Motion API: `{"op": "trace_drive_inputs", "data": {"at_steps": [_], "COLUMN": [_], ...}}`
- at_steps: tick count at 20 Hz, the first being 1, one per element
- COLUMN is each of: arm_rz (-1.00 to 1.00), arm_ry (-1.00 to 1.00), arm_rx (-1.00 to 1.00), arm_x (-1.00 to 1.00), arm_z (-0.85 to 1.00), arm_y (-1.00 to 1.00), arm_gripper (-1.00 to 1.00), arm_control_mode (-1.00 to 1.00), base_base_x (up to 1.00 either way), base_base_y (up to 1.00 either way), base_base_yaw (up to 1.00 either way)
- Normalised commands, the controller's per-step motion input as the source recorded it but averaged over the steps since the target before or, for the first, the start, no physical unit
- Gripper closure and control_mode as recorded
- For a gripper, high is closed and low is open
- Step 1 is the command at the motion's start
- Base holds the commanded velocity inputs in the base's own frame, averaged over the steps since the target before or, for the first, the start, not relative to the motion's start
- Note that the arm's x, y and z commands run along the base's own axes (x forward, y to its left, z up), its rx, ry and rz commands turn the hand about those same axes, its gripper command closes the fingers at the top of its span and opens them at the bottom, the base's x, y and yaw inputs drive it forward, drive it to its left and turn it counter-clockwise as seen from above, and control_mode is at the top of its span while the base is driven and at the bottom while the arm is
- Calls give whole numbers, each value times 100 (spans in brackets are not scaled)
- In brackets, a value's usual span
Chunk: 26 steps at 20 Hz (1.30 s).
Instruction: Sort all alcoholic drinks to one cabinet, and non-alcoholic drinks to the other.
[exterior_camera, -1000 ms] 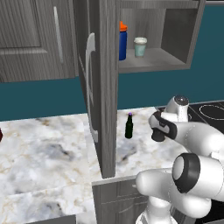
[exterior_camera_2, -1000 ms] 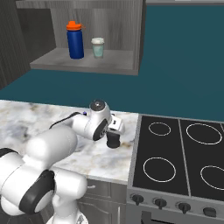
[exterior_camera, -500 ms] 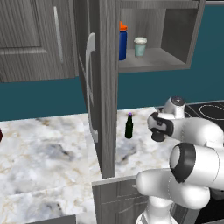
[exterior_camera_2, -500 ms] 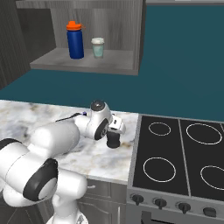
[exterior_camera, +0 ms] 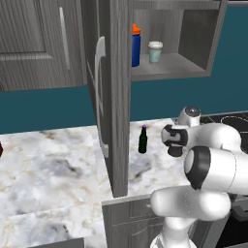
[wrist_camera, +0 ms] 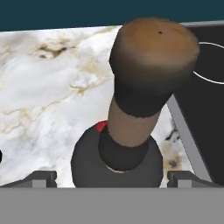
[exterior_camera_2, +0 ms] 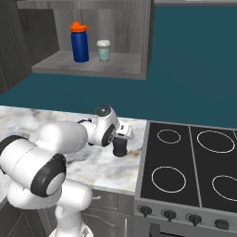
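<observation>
The squat blackish bottle [wrist_camera: 131, 109] with a long neck and a brown stopper stands on the marble counter just under my hand, between the two fingertips [wrist_camera: 43, 177] without touching either. My gripper [wrist_camera: 112, 177] is open, jaws wide apart; it hangs over the bottle [exterior_camera_2: 120, 148] near the stove [exterior_camera_2: 185, 162]. The slim dark green bottle [exterior_camera: 143, 140] with a purple cap stands on the counter left of my gripper [exterior_camera: 174, 147]. The blue orange-capped bottle [exterior_camera_2: 79, 42] and the pale lidded cup [exterior_camera_2: 103, 50] stand side by side on the open cabinet's shelf [exterior_camera_2: 120, 67].
The open cabinet door [exterior_camera: 114, 97] hangs edge-on over the counter [exterior_camera: 48, 164], just left of the green bottle. A closed cabinet [exterior_camera: 38, 43] is further left. A dark red thing [exterior_camera: 1, 147] shows at the counter's left edge. The black stove borders the counter on the right.
The arm's elbow has risen, and the hand has stayed at about the same height by the squat bottle. The jaws stay open. The bottles and the cup have not moved.
</observation>
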Motion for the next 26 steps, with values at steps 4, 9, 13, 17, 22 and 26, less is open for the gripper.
{"op": "trace_drive_inputs", "data": {"at_steps": [4, 9, 13, 17, 22, 26], "arm_rz": [0, 0, 0, 0, 0, 0], "arm_ry": [0, 0, 0, 0, 0, 0], "arm_rx": [0, 0, 0, 0, 0, 0], "arm_x": [25, 14, 13, 4, -7, -28], "arm_z": [-11, -8, -11, -18, -12, -4], "arm_y": [-8, -18, -16, -9, 0, 0], "arm_gripper": [-100, -100, -100, -100, 100, 100], "arm_control_mode": [-100, -100, -100, -100, -100, -100], "base_base_x": [0, 0, 0, 0, 0, 0], "base_base_y": [0, 0, 0, 0, 0, 0], "base_base_yaw": [0, 0, 0, 0, 0, 0]}}
